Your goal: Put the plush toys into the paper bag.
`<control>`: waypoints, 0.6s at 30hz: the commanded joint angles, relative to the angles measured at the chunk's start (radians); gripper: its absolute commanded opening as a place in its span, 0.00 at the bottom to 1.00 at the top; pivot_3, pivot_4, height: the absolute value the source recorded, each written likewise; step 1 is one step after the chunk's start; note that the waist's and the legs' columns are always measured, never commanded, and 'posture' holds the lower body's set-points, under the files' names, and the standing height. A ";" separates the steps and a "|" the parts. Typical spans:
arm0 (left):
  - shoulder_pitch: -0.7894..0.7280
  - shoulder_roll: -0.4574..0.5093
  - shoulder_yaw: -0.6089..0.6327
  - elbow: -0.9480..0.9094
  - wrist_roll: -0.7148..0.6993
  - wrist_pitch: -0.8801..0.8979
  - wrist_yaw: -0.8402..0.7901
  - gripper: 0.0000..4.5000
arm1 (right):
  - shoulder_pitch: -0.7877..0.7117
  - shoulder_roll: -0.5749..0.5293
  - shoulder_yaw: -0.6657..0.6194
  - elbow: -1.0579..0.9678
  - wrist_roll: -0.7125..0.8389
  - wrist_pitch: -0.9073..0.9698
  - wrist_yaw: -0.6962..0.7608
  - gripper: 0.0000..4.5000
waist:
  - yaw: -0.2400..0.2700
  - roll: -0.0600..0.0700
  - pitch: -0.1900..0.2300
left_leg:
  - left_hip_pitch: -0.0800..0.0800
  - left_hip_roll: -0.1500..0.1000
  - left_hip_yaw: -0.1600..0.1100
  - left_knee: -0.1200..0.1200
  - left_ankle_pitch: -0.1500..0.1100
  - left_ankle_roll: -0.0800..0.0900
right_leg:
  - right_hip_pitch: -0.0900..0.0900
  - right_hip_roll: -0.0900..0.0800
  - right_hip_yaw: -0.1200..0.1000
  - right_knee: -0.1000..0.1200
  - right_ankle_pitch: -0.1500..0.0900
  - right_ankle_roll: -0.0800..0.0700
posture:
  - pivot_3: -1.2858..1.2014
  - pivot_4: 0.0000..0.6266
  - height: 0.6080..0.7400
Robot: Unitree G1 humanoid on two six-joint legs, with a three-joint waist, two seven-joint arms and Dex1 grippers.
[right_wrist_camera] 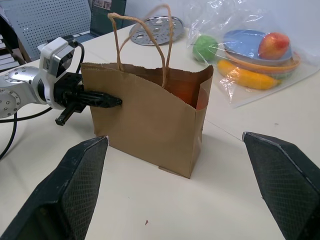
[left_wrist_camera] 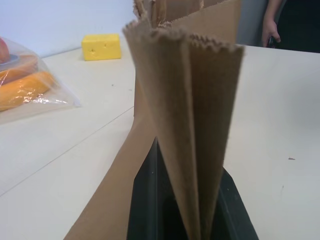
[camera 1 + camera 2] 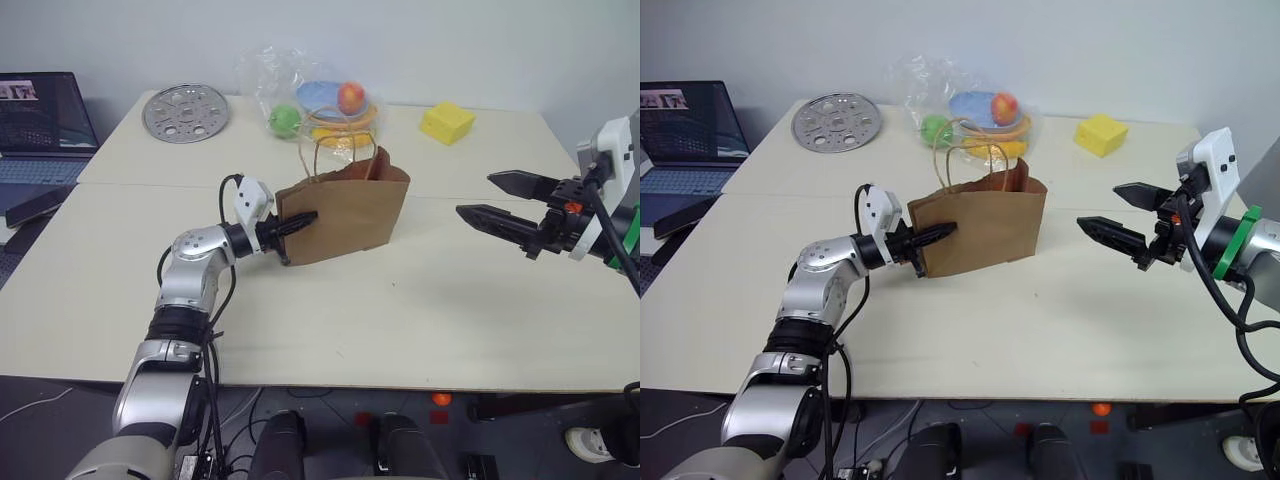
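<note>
**A:** Left wrist view first: your left gripper (image 2: 187,210) has its two black fingers pressed together on the folded side edge of the paper bag (image 2: 190,100), with the brown pleat pinched between them.

**B:** Does the head camera agree?

**A:** Yes. From there you see the left gripper (image 3: 297,222) clamped on the bag's (image 3: 345,215) near left side, level with the table (image 3: 400,310). The bag stands upright near the middle of the table, mouth open at the top, its two loop handles (image 3: 335,150) rising above the rim.

**B:** And your right gripper?

**A:** Your right gripper (image 3: 505,200) hangs above the table well to the right of the bag, its fingers spread wide and holding nothing. They point toward the bag.

**B:** Where are the plush toys?

**A:** In the right wrist view you can make out something orange (image 1: 182,92) inside the bag, just below the rim. It may be the carrot toy, but you cannot tell for sure. The white-and-yellow toy I cannot place.

**B:** Anything else on the table?

**A:** Behind the bag lies a clear plastic bag of fruit (image 3: 320,105). A yellow block (image 3: 447,122) sits to its right, a round metal plate (image 3: 186,112) to its left. A laptop (image 3: 40,125) stands beyond the table's left edge.
</note>
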 commanded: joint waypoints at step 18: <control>-0.324 -0.064 -0.086 0.295 -0.078 0.083 -0.529 0.02 | 0.022 -0.361 -0.308 0.118 0.239 0.235 0.230 1.00 | -0.001 0.003 -0.002 | 0.000 0.001 -0.001 0.001 0.000 0.000 | 0.000 0.003 0.000 0.000 0.000 -0.001 | 0.52 0.24 1.00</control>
